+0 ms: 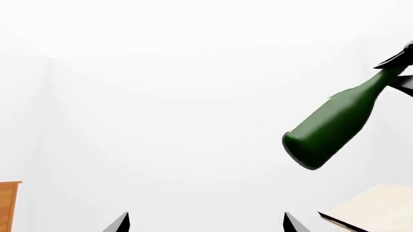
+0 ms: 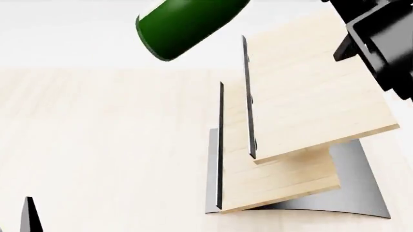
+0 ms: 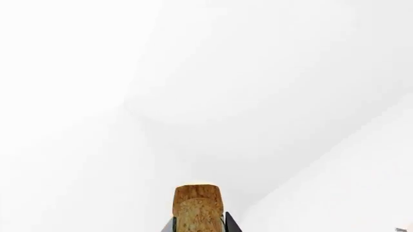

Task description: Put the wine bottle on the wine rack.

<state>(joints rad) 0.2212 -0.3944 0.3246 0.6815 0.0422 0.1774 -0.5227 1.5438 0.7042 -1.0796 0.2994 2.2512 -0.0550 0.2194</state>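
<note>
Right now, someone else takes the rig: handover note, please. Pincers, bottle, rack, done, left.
Right pincer: shut on the wine bottle at its neck, the cork showing between its fingers in the right wrist view.
Left pincer: open and empty, fingertips apart, held at the near left, well away from the rack.
Bottle: lifted in the air, tilted, its base pointing out and down, touching nothing else.
Wine rack: on the pale wooden table, both slanted boards bare.
Done: bottle grasped and lifted up by the rack.
Left: bring it over a board, lay it down, release.
</note>
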